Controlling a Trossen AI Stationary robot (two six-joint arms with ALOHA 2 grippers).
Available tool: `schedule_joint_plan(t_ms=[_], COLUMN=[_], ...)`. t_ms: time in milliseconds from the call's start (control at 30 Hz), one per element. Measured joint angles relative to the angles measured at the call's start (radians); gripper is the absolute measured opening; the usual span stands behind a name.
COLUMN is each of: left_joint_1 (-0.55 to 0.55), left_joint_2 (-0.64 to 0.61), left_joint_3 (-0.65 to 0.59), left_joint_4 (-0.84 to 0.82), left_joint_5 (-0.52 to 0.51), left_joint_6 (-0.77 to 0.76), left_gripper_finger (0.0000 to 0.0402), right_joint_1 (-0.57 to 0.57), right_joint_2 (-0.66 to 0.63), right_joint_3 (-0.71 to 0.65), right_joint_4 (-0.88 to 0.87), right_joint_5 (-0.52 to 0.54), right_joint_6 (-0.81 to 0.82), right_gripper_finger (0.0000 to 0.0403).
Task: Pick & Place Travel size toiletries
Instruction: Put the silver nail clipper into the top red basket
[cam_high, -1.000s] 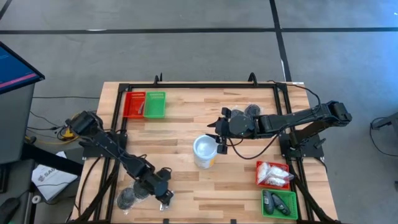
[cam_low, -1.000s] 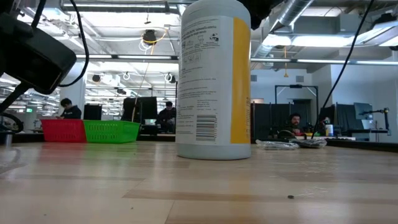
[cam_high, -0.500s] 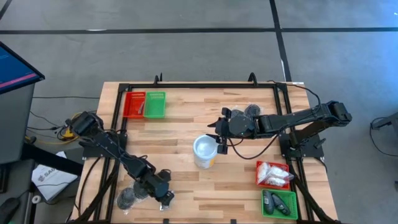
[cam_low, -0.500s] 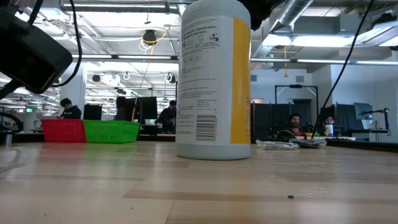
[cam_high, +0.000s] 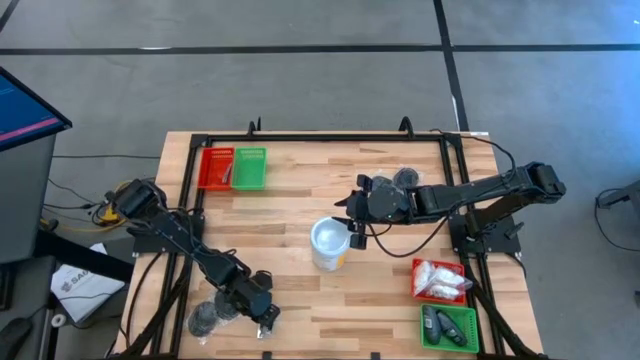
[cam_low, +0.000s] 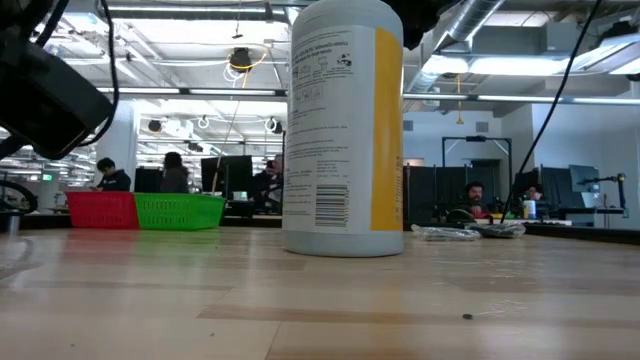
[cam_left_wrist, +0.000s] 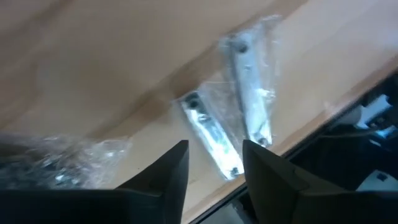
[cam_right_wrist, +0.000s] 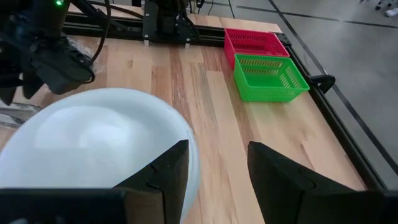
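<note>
Fingers (cam_left_wrist: 171, 168) flank tubes (cam_left_wrist: 211, 134) lying lengthwise between.

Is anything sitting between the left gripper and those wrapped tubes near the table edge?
Nothing visible. The left gripper hangs with jaws open right over the two wrapped tubes lying on bare wood by the table edge; the crinkly wrap lies off to one side.

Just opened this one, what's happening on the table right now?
The left gripper is down at the table's near edge, fingers apart, over two slim silvery tubes in clear wrap lying on the wood; nothing is held. The right gripper hovers open beside the white cup mid-table. A red tray near the right arm holds white sachets, and a green tray holds dark items. Another red tray and green tray sit at the far left.
</note>
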Motion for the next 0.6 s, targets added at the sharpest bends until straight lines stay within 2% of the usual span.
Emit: schedule_joint_plan(t_ms=[167,600], left_joint_1=[0.003,0.011], left_joint_2=[0.000,0.036], left_joint_3=[0.000,0.000], left_joint_4=[-0.020,-0.012], left_joint_5=[-0.014,0.014], left_joint_6=[-0.011,-0.067], left_gripper_finger=[0.0157,0.0152], right_joint_1=[0.000,-0.001], right_joint_2=[0.000,0.000], right_joint_3=[0.000,0.000], right_joint_4=[-0.002,-0.008], right_joint_5=[0.000,0.000], right_joint_6=[0.000,0.000], right_gripper_finger=[0.0154,0.0154])
